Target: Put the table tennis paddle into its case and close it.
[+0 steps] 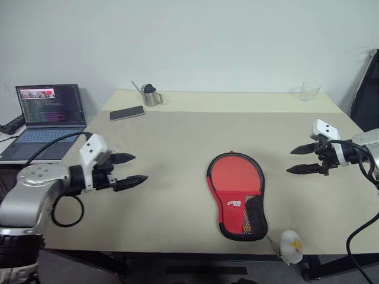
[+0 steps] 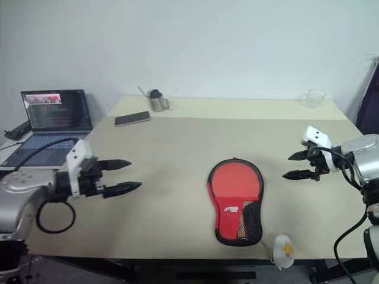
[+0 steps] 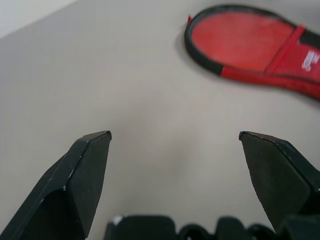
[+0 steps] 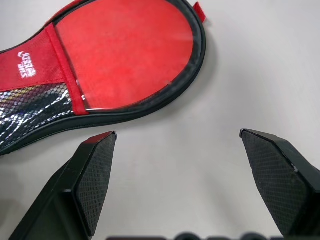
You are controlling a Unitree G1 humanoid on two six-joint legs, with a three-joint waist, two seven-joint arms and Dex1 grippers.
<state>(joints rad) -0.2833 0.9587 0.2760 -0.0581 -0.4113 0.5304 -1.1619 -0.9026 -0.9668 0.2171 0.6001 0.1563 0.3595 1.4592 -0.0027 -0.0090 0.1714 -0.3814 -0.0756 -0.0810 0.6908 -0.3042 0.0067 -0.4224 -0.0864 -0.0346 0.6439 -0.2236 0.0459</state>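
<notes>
Beige table (image 1: 177, 154): case (image 1: 237, 195) flat between left gripper (image 1: 131, 170) and right gripper (image 1: 301, 160); both spread wide, empty.

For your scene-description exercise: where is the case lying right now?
In the head views, the case lies flat on the table near its front edge, between the two open grippers, closer to the right gripper.

A beige table (image 1: 177, 154) is carrying the case (image 1: 237, 195), a phone (image 1: 127, 112), a metal cup (image 1: 150, 94) and a glass (image 1: 308, 92).
</notes>
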